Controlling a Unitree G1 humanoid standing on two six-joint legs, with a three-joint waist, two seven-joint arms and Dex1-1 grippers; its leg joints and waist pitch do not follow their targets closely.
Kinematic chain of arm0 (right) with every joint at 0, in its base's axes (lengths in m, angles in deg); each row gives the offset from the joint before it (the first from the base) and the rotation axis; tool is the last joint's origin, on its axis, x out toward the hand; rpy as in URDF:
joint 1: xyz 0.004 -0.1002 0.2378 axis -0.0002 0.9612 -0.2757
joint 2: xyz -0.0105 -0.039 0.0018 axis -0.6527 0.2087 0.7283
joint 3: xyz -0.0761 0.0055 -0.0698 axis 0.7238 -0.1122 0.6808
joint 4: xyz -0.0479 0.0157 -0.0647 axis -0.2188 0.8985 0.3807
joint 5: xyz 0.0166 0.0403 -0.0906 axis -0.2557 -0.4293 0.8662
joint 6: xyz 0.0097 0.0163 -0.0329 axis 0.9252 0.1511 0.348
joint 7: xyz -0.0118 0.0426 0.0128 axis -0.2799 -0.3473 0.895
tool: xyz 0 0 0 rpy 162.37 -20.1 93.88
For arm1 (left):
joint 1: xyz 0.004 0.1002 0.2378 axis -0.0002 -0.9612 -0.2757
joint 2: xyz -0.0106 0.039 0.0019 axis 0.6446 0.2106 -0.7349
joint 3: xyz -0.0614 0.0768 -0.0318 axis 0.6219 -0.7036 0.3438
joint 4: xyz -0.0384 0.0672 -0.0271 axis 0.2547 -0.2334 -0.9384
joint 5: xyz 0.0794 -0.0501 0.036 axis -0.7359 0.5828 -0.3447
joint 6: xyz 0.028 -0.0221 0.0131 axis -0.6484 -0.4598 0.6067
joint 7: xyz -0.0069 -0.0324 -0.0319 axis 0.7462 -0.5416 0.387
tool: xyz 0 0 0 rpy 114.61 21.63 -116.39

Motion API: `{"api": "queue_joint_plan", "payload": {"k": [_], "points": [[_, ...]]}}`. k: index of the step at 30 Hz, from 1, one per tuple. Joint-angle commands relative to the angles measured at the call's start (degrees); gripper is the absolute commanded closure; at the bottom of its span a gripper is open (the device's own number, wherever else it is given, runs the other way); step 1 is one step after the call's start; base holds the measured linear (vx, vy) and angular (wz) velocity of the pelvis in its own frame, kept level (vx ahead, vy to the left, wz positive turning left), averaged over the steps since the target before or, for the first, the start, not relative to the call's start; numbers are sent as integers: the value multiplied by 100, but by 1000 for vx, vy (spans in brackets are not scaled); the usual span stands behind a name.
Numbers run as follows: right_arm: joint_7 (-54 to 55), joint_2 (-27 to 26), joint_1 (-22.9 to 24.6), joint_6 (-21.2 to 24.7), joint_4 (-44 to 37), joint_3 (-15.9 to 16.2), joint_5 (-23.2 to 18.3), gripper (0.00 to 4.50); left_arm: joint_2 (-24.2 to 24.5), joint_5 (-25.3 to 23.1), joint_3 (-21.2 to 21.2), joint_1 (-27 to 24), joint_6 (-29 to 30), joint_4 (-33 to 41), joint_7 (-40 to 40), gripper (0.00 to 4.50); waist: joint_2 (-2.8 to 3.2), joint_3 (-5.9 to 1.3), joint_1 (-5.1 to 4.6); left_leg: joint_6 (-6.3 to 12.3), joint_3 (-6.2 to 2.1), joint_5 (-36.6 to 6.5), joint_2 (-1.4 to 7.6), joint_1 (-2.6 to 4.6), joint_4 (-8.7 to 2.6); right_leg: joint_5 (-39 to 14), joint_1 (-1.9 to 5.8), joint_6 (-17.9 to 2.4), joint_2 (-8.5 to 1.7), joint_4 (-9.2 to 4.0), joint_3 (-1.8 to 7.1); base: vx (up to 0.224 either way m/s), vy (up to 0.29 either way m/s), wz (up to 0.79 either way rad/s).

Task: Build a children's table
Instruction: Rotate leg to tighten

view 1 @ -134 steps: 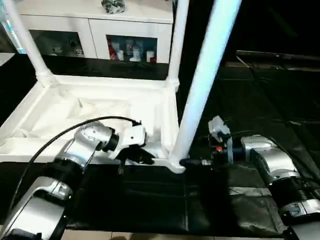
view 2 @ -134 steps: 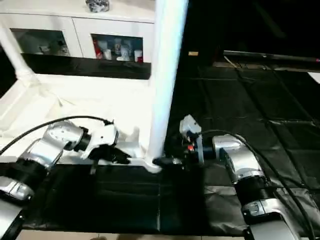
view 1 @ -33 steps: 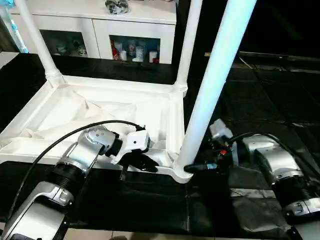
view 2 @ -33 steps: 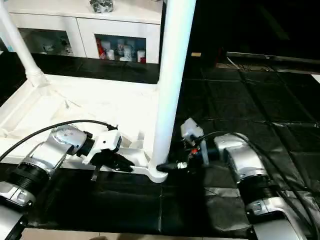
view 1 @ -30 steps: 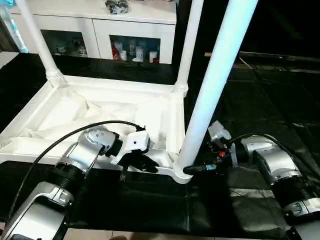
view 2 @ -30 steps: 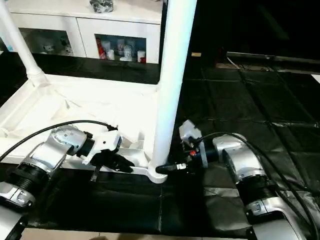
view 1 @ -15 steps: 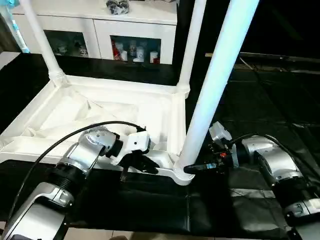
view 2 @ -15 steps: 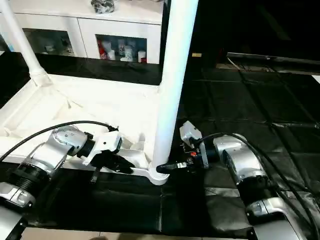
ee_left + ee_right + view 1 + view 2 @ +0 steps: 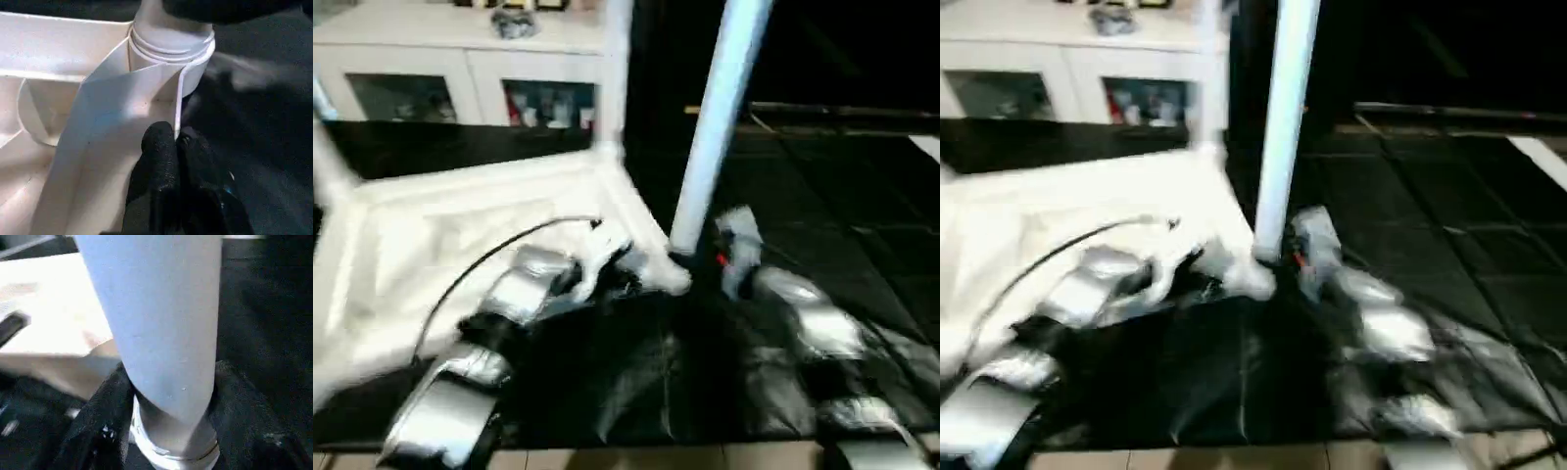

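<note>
**Table top has swung round since a moment ago**

The upside-down table top (image 9: 460,235) now sits turned, its near corner socket (image 9: 171,54) further from the camera. Left gripper (image 9: 173,142) has both fingers pressed together on the thin rim wall just short of that socket. Right gripper (image 9: 168,396) is clamped round the smooth tapered leg (image 9: 156,323), one finger (image 9: 105,416) each side. Open black mat (image 9: 822,225) beyond

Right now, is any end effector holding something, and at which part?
The right end effector grips the table leg near its base, above the corner socket. The left end effector is shut, pinching the tabletop's thin rim.
</note>
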Motion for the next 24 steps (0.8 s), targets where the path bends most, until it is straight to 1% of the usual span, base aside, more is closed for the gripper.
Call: {"api": "queue_joint_plan", "payload": {"k": [1,2,3,4,5,6,7,8,9,10,11,12,14,15,16,17,18,19,20,21,22,23,24], "points": [[340,-787,-157,117,663,501,-35,251,-578,174,126,423,-93,-38,-857,450,8,-292,4,-36,-121,-1580,117,23,-441,-2764,212,-595,-356,-626,246,0,0,0],[456,-836,-198,84,712,460,-23,251,-608,153,143,442,-82,-53,-922,450,3,-302,3,-26,-116,-1533,117,25,-440,-2650,215,-631,-359,-615,257,0,0,0],[583,-882,-253,-5,767,434,22,251,-644,123,148,457,-68,-52,-953,450,0,-317,18,16,-108,-1370,123,8,-442,-2285,230,-737,-362,-577,275,0,0,0],[656,-904,-281,-84,790,429,70,251,-662,93,144,461,-86,-41,-965,450,7,-324,16,66,-99,-1254,132,-5,-443,-1948,247,-835,-342,-537,284,0,0,0],[700,-922,-295,-140,800,407,86,251,-676,74,134,454,-79,-9,-943,450,0,-329,23,93,-88,-1209,137,4,-437,-1798,246,-879,-340,-527,289,0,0,0],[700,-922,-295,-140,800,407,86,251,-676,74,134,454,-79,-9,-943,450,4,-335,30,130,-78,-1119,140,6,-430,-1498,254,-988,-336,-485,300,0,0,0],[743,-949,-294,-148,780,376,109,196,-694,69,137,449,-31,20,-916,450,3,-338,32,156,-74,-1058,136,-8,-427,-1363,271,-1030,-333,-469,301,0,0,0],[736,-966,-275,-165,724,329,96,183,-665,-8,79,432,-24,38,-888,450,-13,-342,40,209,-65,-971,135,-15,-424,-1212,284,-1076,-335,-455,303,0,0,0],[736,-966,-275,-165,724,329,96,183,-665,-8,79,432,-24,38,-888,450,-7,-350,57,251,-59,-883,129,-16,-415,-1117,297,-1113,-343,-441,306,0,0,0],[744,-1001,-252,-167,642,205,72,177,-588,-143,-3,424,-42,-24,-908,450,-12,-350,60,293,-57,-791,134,-22,-418,-1015,305,-1141,-345,-429,310,0,0,0],[744,-1001,-252,-167,642,205,72,145,-588,-143,-3,424,-42,-24,-908,450,-7,-346,61,306,-54,-781,135,-17,-418,-1013,301,-1150,-343,-434,310,0,0,0],[781,-1011,-265,-193,654,170,64,145,-562,-179,-25,443,-70,-95,-957,450,-2,-344,61,311,-52,-785,140,-11,-421,-1019,299,-1171,-346,-433,312,0,0,0],[806,-995,-268,-187,639,144,51,132,-516,-206,-36,452,-99,-154,-973,450,1,-326,52,279,-53,-914,143,-9,-435,-1204,294,-1148,-347,-459,309,0,0,0],[698,-950,-246,-272,584,166,33,132,-450,-243,-62,451,-145,-196,-959,450,-3,-321,47,235,-56,-1020,147,2,-441,-1358,289,-1116,-350,-475,308,0,0,0],[642,-864,-221,-370,548,207,50,118,-367,-248,-78,445,-186,-253,-920,450,3,-320,51,203,-58,-1098,148,10,-446,-1465,279,-1076,-356,-490,313,0,0,0],[570,-780,-187,-469,504,255,79,106,-297,-257,-98,434,-229,-287,-869,450,-15,-324,45,196,-59,-1098,148,4,-446,-1451,285,-1068,-353,-483,315,0,0,0],[570,-780,-187,-469,504,255,79,93,-297,-257,-98,434,-229,-287,-869,450,-9,-322,47,195,-59,-1102,146,-3,-447,-1441,286,-1056,-352,-481,316,0,0,0],[442,-649,-135,-505,434,257,47,87,-195,-280,-127,399,-288,-293,-760,450,-17,-326,59,213,-59,-1076,144,1,-444,-1422,291,-1035,-352,-482,313,0,0,0],[62,-332,-3,-484,206,265,-14,87,-8,-339,-226,305,-601,-243,-456,450,-23,-320,67,244,-64,-1019,145,-10,-448,-1357,299,-1036,-355,-478,315,0,0,0],[-14,-281,19,-483,166,270,-23,78,14,-346,-237,292,-639,-235,-416,450,-22,-333,76,280,-61,-992,142,-16,-439,-1285,317,-1031,-348,-472,312,0,0,0],[-217,-148,77,-480,61,284,-46,65,91,-346,-253,248,-640,-201,-273,450,-24,-342,76,305,-56,-942,146,-17,-430,-1145,321,-1048,-346,-449,320,0,0,0],[-445,-18,135,-461,-50,288,-95,48,170,-351,-291,198,-745,-160,-100,450,-10,-343,69,355,-65,-830,146,-42,-430,-942,337,-1093,-342,-422,313,0,0,0],[-586,43,166,-447,-111,271,-112,48,211,-362,-303,170,-803,-141,4,450,-28,-344,52,401,-56,-809,144,-47,-418,-868,335,-1149,-344,-422,313,0,0,0]]}}
